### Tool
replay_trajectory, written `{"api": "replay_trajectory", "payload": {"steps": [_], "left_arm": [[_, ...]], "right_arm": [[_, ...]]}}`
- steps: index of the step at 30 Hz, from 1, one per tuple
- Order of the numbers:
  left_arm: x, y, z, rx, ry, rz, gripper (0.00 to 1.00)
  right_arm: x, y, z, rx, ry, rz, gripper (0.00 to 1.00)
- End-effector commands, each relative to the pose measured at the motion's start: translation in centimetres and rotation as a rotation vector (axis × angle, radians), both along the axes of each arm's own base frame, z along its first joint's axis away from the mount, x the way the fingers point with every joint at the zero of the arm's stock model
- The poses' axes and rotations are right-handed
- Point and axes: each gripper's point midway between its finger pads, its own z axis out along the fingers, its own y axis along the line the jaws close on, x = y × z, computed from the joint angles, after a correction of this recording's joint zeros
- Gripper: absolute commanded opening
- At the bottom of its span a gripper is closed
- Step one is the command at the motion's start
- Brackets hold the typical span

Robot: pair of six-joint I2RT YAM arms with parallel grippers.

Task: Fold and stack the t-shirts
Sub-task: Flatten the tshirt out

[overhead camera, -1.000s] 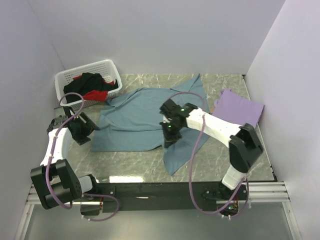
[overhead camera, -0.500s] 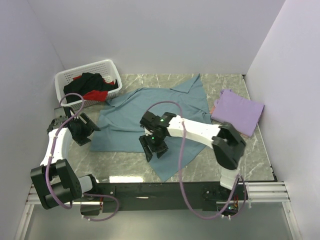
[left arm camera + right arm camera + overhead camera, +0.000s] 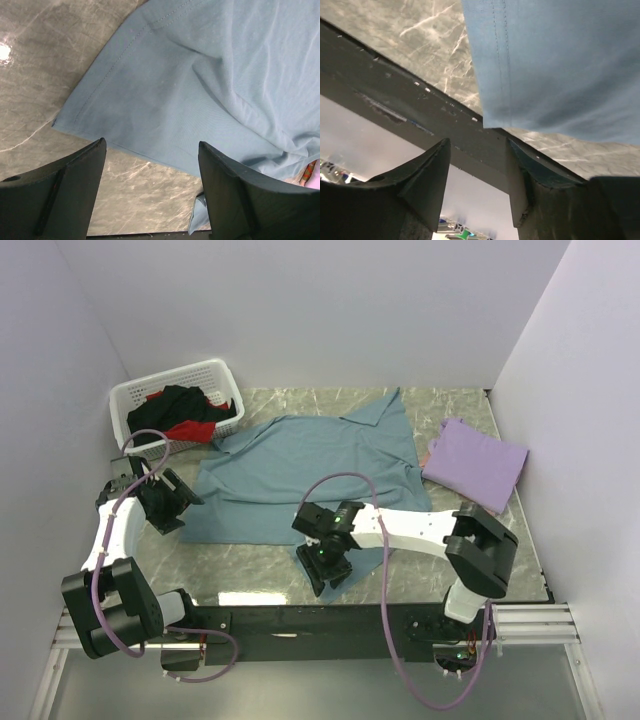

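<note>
Marble table [image 3: 250,570], bottom centre of top view: teal t-shirt [image 3: 300,455] corner at near edge, unheld, may slide off. Right gripper [image 3: 477,150] and left gripper [image 3: 151,145] jaws spread, empty.

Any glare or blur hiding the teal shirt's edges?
Top external: one glare patch on the table, clear of the teal shirt. Left wrist: bright spot at far left, hem stitching sharp. Right wrist: hem sharp, background past the table edge washed out.

**Four shirts, one spread wide**

We see a big teal-blue shirt [image 3: 310,465] spread out flat in the middle of the top view. It has soft wrinkles, and one corner reaches down low. A purple shirt [image 3: 477,462] lies folded at the right. A black shirt [image 3: 185,403] and a red shirt [image 3: 190,430] sit bunched together at the upper left.
</note>
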Motion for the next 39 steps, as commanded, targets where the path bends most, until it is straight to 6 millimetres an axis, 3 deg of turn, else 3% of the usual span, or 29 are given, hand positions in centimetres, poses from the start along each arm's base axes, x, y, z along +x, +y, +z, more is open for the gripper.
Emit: {"api": "replay_trajectory", "payload": {"steps": [1,17,32,36,39], "left_arm": [[0.6,0.1,0.9,0.003,-0.05,0.002,0.8],[0.7,0.0,0.6,-0.004,-0.045,-0.001,0.8],[0.7,0.0,0.7,-0.001,-0.046,-0.001,0.8],[0.6,0.1,0.7,0.0,-0.044,0.0,0.79],[0.6,0.2,0.6,0.008,-0.039,0.011,0.79]], "right_arm": [[0.5,1.1,-0.6,-0.018,-0.037,-0.016,0.54],[-0.8,-0.4,-3.6,-0.147,-0.089,-0.061,0.44],[-0.9,-2.0,-6.4,-0.234,-0.144,-0.107,0.47],[-1.2,-3.1,-7.3,-0.282,-0.136,-0.13,0.4],[-1.4,-3.9,-7.6,-0.309,-0.127,-0.141,0.27]]}}
